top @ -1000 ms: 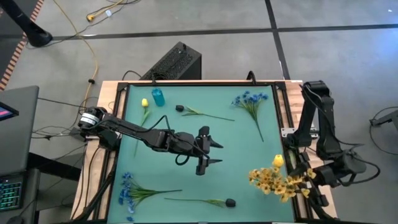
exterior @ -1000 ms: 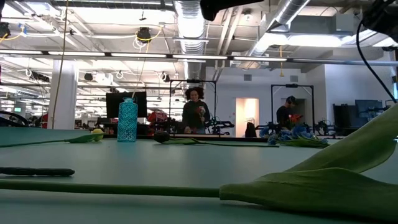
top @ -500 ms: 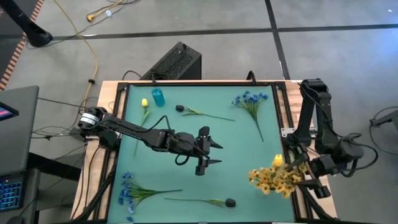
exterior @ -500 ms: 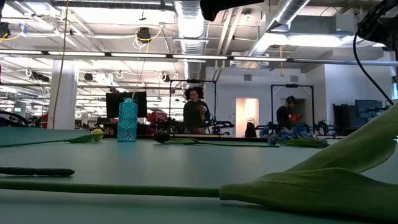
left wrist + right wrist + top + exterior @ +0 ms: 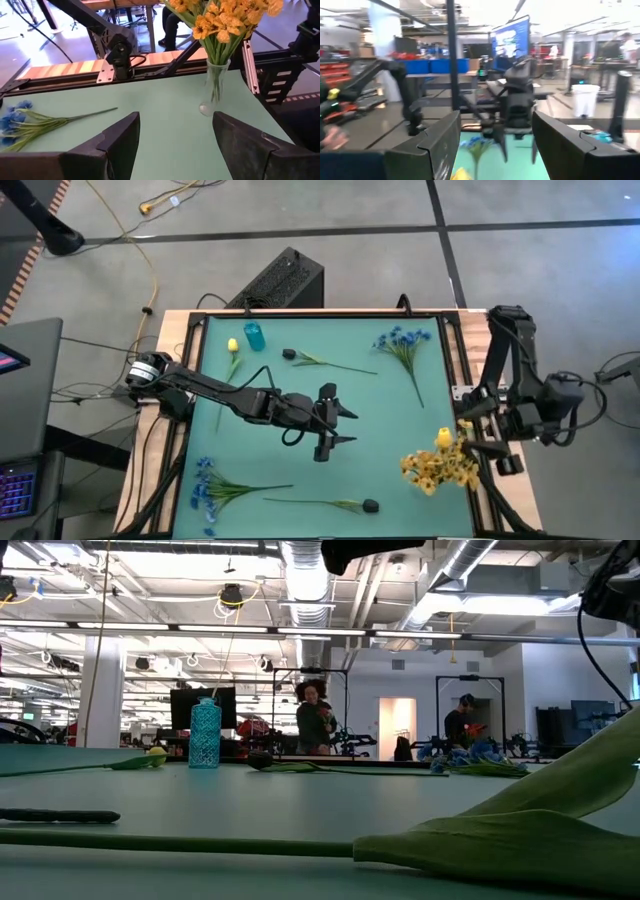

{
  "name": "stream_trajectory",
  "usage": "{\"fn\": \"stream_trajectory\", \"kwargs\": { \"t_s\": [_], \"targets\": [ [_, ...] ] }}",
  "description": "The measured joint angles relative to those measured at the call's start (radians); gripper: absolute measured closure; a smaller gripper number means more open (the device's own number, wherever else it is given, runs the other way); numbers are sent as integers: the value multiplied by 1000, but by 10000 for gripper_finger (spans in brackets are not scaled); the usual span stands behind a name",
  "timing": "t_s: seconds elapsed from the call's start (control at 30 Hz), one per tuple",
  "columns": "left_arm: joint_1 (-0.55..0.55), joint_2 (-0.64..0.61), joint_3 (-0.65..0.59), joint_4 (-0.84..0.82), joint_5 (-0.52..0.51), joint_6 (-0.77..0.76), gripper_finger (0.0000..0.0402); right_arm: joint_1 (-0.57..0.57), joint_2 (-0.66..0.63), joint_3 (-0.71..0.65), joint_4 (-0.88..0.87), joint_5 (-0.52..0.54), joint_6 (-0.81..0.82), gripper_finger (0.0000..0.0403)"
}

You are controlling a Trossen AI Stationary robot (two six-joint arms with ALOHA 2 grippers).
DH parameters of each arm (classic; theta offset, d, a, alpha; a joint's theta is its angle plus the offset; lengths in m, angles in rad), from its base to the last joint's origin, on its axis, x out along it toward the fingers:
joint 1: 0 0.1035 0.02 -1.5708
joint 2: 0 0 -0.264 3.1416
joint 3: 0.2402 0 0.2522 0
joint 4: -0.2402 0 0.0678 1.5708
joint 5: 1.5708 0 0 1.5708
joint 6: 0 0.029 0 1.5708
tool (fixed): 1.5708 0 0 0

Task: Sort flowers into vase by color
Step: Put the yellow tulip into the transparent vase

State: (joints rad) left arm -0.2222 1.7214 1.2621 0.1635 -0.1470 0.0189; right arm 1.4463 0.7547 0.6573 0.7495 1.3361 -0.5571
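A clear vase (image 5: 214, 87) with a bunch of yellow blossoms (image 5: 438, 467) stands at the table's near right. A small blue vase (image 5: 254, 336) stands at the far left. A yellow bud sprig (image 5: 232, 350), a dark bud sprig (image 5: 292, 355) and a blue cluster (image 5: 405, 340) lie along the far side. Another blue cluster (image 5: 206, 483) and a dark bud sprig (image 5: 368, 505) lie near the front edge. My left gripper (image 5: 343, 426) is open and empty over mid-table. My right gripper (image 5: 492, 456) is open and empty, just right of the yellow bunch.
A black frame rail (image 5: 455, 370) runs along the table's right side beside my right arm. The green mat (image 5: 300, 395) is bare between the sprigs around my left gripper. People stand in the room beyond the table (image 5: 314, 715).
My right gripper has drawn back from the yellow bunch, going toward the table's far edge and turning. The yellow bunch now reaches less far toward the right edge than before. My left arm has kept still.
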Motion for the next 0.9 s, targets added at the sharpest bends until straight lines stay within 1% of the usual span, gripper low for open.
{"fn": "stream_trajectory", "kwargs": {
  "t_s": [0.1, 0.17, 0.37, 0.47, 0.73, 0.9],
  "targets": [
    [1, 0, 0, -26, -39, 2, 162, -54, -3, 32, 0, 2, -20, 131],
    [7, 0, 0, -63, -41, 4, 162, -95, -5, 50, 1, 27, -35, 131],
    [36, 0, 0, -164, -43, -50, 162, -235, -28, 75, -2, 182, -119, 131],
    [45, 0, 0, -200, -45, -40, 162, -317, -62, 76, -1, 232, -124, 131],
    [78, 0, 1, -309, -47, 70, 162, -515, -182, 68, -39, 233, -157, 131],
    [110, 0, 1, -361, -41, 141, 162, -644, -265, 28, -47, 186, -159, 131]
  ]
}}
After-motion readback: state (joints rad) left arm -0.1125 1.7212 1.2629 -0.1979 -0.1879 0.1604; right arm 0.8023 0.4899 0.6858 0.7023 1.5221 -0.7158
